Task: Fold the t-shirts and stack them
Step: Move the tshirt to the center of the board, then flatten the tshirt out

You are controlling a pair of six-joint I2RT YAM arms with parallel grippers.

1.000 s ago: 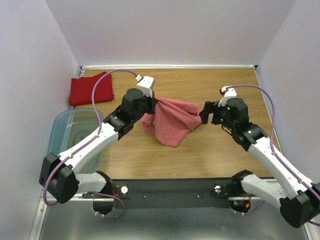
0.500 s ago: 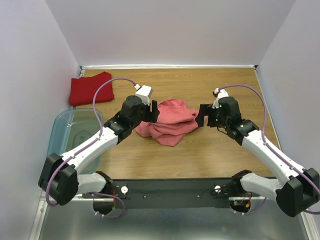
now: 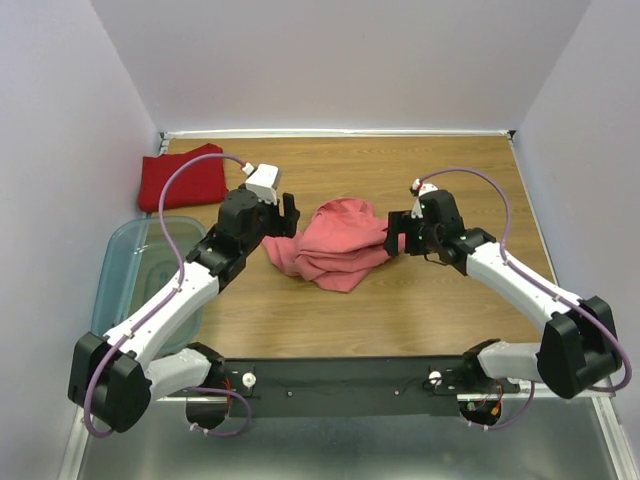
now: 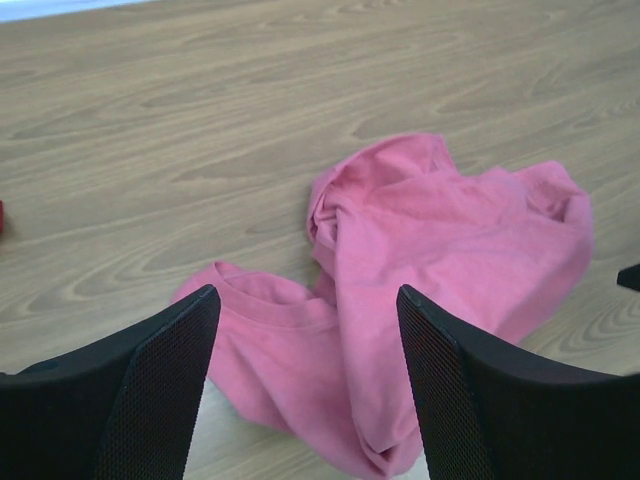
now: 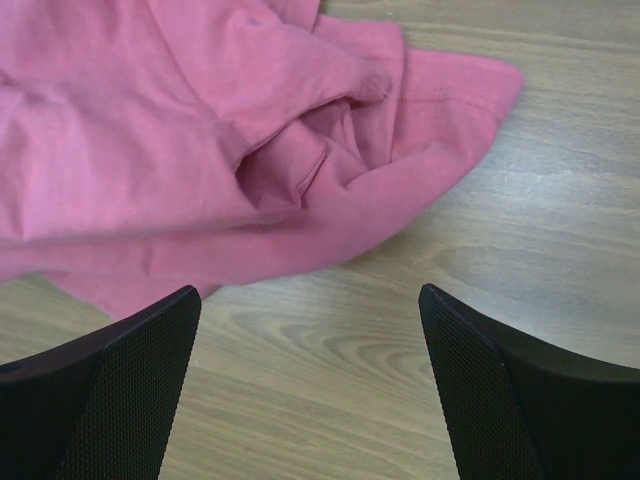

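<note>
T-shirt (image 3: 335, 245) of salmon-pink cloth lies crumpled in loose folds.

Salmon-pink t-shirt (image 5: 180, 150) — top and left parts beyond the right wrist view's edges.

The left arm (image 3: 170, 305) rises from the lower left of the frame and the right arm (image 3: 515, 285) from the lower right. The left end effector (image 3: 286, 216) and right end effector (image 3: 396, 232) face each other near centre, jaws spread wide.

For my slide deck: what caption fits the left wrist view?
Open left gripper frames the crumpled salmon-pink t-shirt lying on the wooden table.
</note>
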